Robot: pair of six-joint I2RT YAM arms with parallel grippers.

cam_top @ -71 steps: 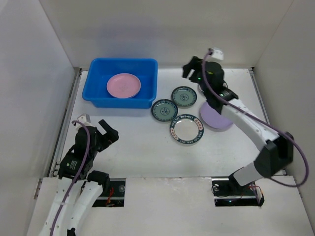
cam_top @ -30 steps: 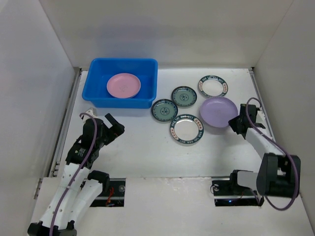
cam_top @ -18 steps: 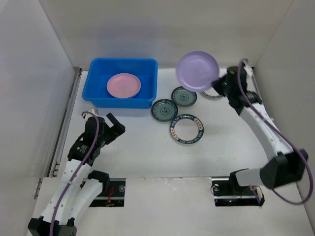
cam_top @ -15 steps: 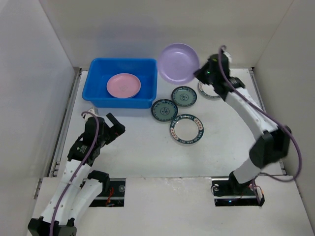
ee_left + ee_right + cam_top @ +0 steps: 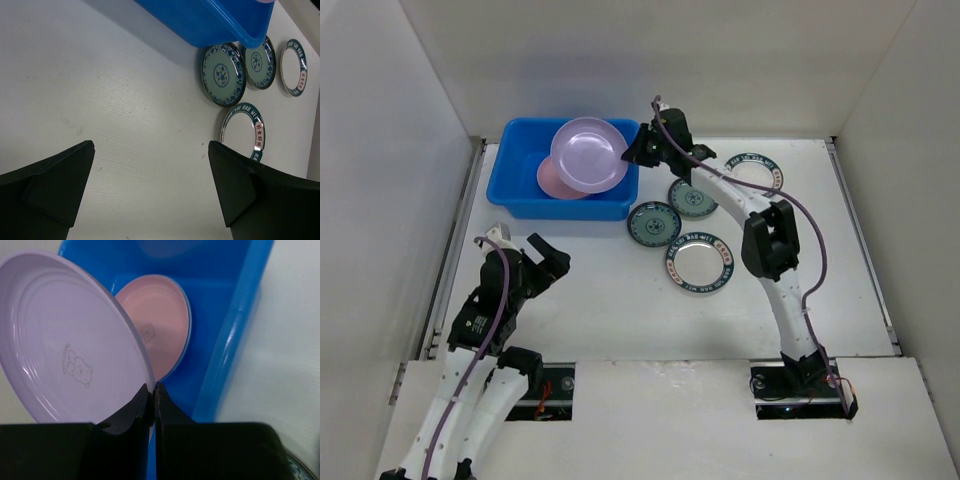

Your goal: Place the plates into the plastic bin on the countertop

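Observation:
My right gripper [image 5: 633, 155] [image 5: 152, 389] is shut on the right rim of the lavender plate [image 5: 588, 153] [image 5: 70, 345]. It holds the plate tilted above the blue plastic bin [image 5: 520, 175] [image 5: 235, 335]. A pink plate [image 5: 547, 180] [image 5: 162, 320] lies flat in the bin, partly hidden by the lavender one. On the white countertop [image 5: 610, 290] right of the bin lie two teal patterned plates [image 5: 654, 224] [image 5: 694, 197] and two white-centred plates with dark rims [image 5: 698, 263] [image 5: 755, 172]. My left gripper [image 5: 535, 262] [image 5: 150, 185] hangs open over bare countertop at the near left.
White walls [image 5: 410, 150] close in the countertop at the left, back and right. In the left wrist view the bin's corner [image 5: 220, 22] sits ahead, with the teal plates [image 5: 223, 74] [image 5: 260, 62] and rimmed plates [image 5: 243, 132] [image 5: 294, 67] beside it.
The right arm has swung the lavender plate leftward and down, from above the bin's right edge to over the bin's inside. The left arm has barely shifted.

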